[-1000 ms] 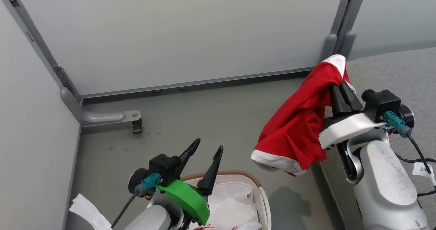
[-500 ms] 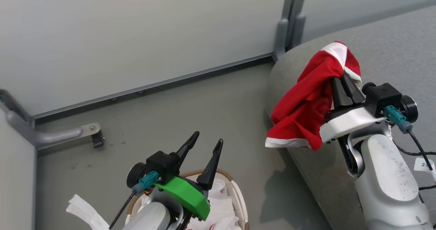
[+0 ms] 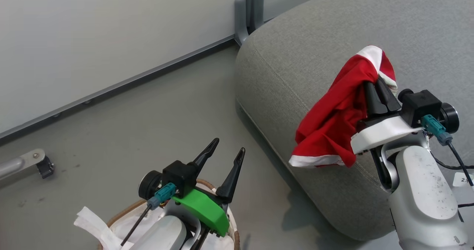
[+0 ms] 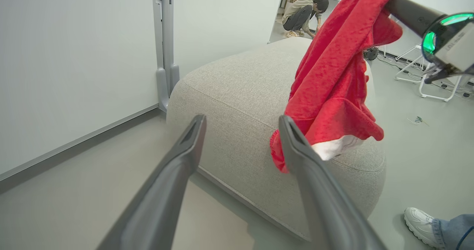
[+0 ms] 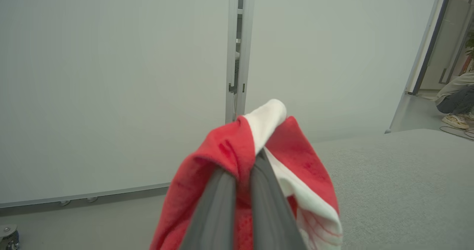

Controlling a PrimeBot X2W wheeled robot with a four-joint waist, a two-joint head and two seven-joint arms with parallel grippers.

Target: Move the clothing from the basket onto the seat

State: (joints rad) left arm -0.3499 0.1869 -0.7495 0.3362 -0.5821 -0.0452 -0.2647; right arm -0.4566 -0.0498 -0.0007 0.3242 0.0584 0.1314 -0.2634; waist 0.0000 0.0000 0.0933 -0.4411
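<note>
Clothing, red with white trim, hangs pinched in the right claw over the grey seat near its edge in the head view. The left claw stands wide and empty above the basket.

In the left wrist view, the left claw stands spread before the seat, and the clothing dangles beside it.

In the right wrist view, the right claw is clamped on the clothing.

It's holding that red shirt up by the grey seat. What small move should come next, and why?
Probably carry it further in over the seat before letting go: the right gripper is shut on the shirt, which hangs above the seat's near edge and might slide off there.
</note>
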